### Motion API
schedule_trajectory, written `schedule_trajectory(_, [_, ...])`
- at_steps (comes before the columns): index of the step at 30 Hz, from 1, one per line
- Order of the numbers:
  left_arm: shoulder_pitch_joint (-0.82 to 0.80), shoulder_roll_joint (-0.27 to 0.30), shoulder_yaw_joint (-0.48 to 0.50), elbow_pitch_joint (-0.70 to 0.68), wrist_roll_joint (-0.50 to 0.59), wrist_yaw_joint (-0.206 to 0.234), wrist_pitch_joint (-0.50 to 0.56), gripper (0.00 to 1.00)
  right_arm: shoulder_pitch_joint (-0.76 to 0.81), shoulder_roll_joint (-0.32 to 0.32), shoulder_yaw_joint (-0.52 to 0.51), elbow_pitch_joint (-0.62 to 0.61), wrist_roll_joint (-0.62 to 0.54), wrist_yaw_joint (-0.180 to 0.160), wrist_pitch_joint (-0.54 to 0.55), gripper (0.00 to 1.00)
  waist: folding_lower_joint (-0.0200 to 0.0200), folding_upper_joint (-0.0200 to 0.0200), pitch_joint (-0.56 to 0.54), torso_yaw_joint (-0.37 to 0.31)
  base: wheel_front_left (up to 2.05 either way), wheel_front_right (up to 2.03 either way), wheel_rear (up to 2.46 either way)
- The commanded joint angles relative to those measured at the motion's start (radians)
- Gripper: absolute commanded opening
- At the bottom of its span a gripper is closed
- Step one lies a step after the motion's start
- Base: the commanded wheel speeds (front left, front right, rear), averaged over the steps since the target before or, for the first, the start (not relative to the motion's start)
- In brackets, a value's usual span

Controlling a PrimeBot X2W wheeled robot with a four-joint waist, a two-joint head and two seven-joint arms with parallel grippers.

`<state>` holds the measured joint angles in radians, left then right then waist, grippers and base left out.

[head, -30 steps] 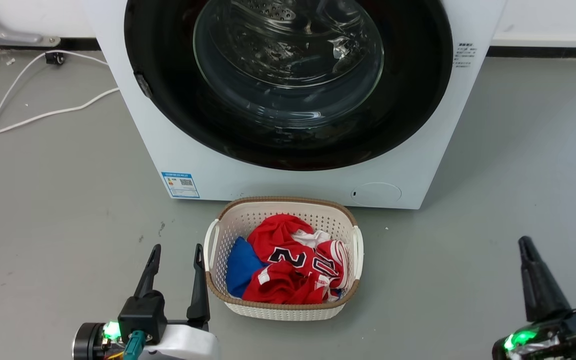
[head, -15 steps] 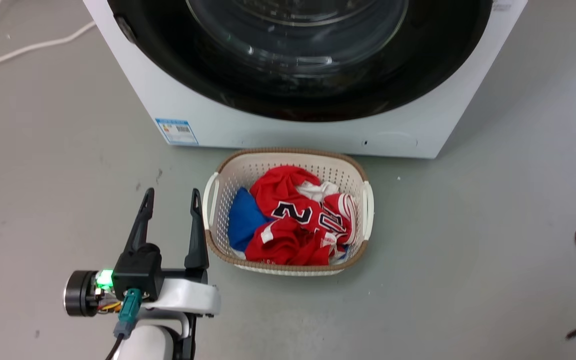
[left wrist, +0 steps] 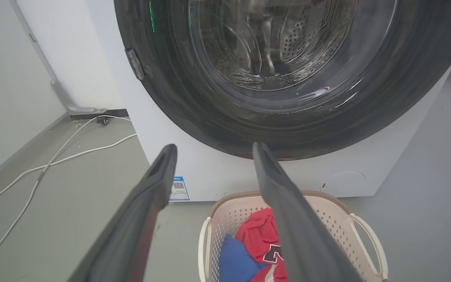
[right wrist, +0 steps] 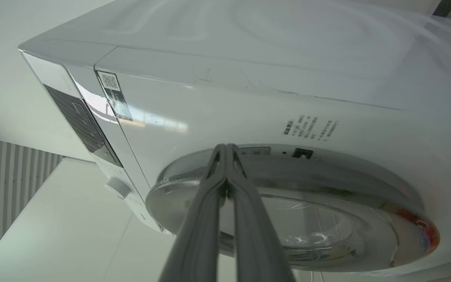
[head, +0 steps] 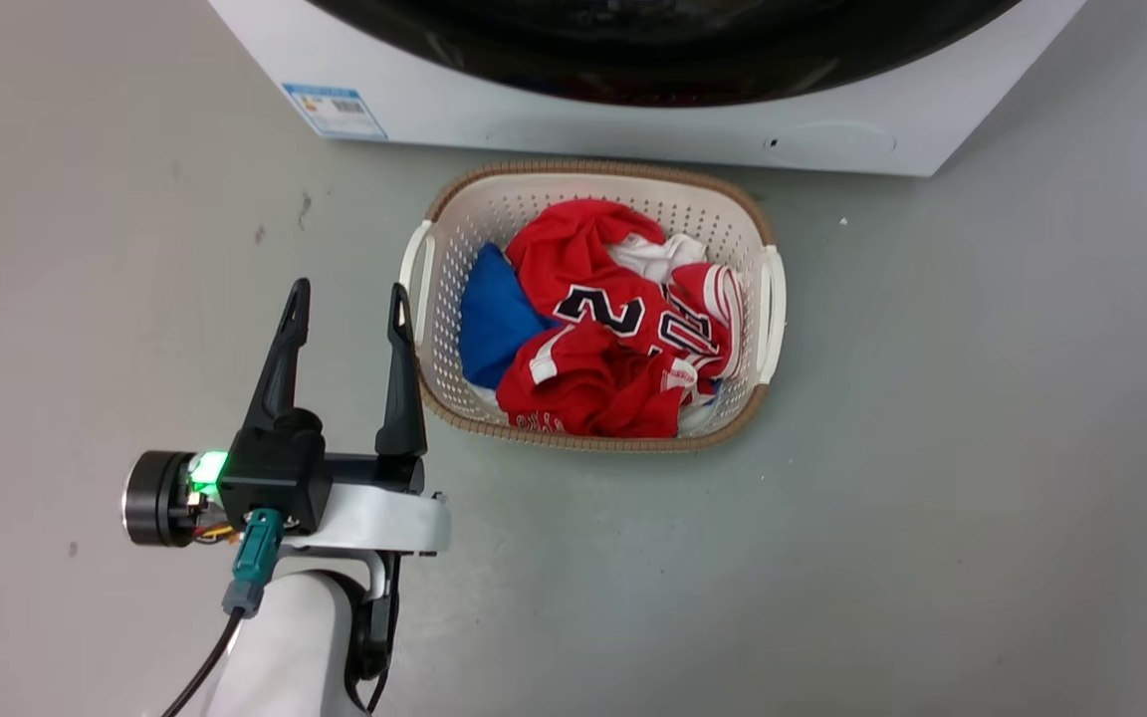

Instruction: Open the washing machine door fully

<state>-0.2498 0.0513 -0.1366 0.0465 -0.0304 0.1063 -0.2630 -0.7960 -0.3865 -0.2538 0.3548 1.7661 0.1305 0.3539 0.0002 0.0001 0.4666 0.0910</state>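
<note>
Glossy black with a clear glass bowl at its centre, the washing machine door (left wrist: 288, 58) lies flat against the front of the white washing machine (left wrist: 217, 176), its face turned outward toward the basket (left wrist: 343, 227) on the floor before it. It is round, so no axis is longer than another. A small grey catch (left wrist: 135, 64) sits on its rim at the left of the left wrist view. In the head view only the door's lowest black arc (head: 653, 60) shows at the top edge, above the machine's white base (head: 583, 124). A blue label (head: 335, 110) is stuck low on the front at the left, with print and a code too small to read. In the right wrist view a QR sticker (right wrist: 110, 80) and a patch of small dark print (right wrist: 311, 127) sit on the white front, neither legible, beside a dark control panel (right wrist: 80, 121) and a white knob (right wrist: 118, 187). A red jersey (head: 613, 329) in the basket bears a dark numeral 2 edged in white, next to a blue cloth (head: 489, 314). The left gripper (head: 349, 289) rises on a pale forearm from the bottom of the head view, with a green light at the wrist. Its fingers point up toward the machine and are spread wide with nothing between them, the right-hand one just beside the basket's left handle. The right gripper (right wrist: 225, 147) has its fingers pressed together at the tips, which lie over the door's rim (right wrist: 288, 219). Whether they touch it I cannot tell.
</note>
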Motion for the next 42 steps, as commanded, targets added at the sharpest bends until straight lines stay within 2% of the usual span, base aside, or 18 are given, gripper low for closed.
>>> schedule_trajectory(1, [-0.014, -0.001, -0.002, -0.002, 0.004, 0.0, -0.003, 1.0, -0.021, -0.008, 0.006, 0.003, -0.004, 0.0, 0.003, 0.0, -0.0002, -0.0001, 0.026, 0.01, 0.0, 0.0, 0.0])
schedule_trajectory(13, [-0.067, -0.002, -0.028, -0.008, -0.017, 0.008, -0.003, 1.0, -0.303, -0.09, 0.187, 0.173, -0.092, 0.0, 0.093, 0.0, -0.0002, -0.0001, 0.121, 0.039, 0.0, 0.0, 0.0])
schedule_trajectory(25, [-0.096, -0.001, -0.042, -0.01, -0.026, 0.008, -0.003, 1.0, -0.473, -0.075, 0.323, 0.28, -0.191, 0.0, 0.132, 0.0, -0.0002, -0.0001, 0.174, 0.059, 0.0, 0.0, 0.0])
schedule_trajectory(33, [-0.095, -0.001, -0.047, 0.003, -0.033, 0.019, -0.003, 1.0, -0.489, -0.057, 0.386, 0.302, -0.238, 0.002, 0.17, 0.0, -0.0002, -0.0001, 0.161, 0.063, 0.0, 0.0, 0.0])
schedule_trajectory(42, [-0.056, -0.001, -0.022, 0.015, -0.017, 0.009, -0.003, 1.0, -0.388, -0.056, 0.417, 0.246, -0.238, 0.002, 0.224, 0.0, -0.0002, -0.0001, 0.093, 0.027, 0.0, 0.0, 0.0])
